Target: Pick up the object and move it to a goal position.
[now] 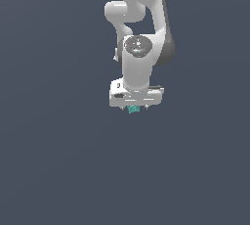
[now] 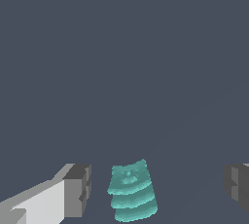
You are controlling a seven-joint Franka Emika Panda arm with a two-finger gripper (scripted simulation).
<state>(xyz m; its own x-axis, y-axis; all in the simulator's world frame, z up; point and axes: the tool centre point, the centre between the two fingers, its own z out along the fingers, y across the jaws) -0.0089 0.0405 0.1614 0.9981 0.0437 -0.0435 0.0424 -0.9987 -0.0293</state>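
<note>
The object is a tiny teal ridged chunk [image 2: 132,190]. In the wrist view it lies between my two fingers, nearer one finger [image 2: 78,189] than the other [image 2: 237,185], with a clear gap on each side. My gripper [image 2: 156,189] is open and touches nothing. In the exterior view the white gripper [image 1: 135,105] points straight down and the teal object [image 1: 133,109] peeks out just under its body, mostly hidden by it. No goal marker shows.
The white arm [image 1: 141,18] rises above the gripper in the exterior view. Around it is only a plain dark grey-blue surface [image 1: 58,160].
</note>
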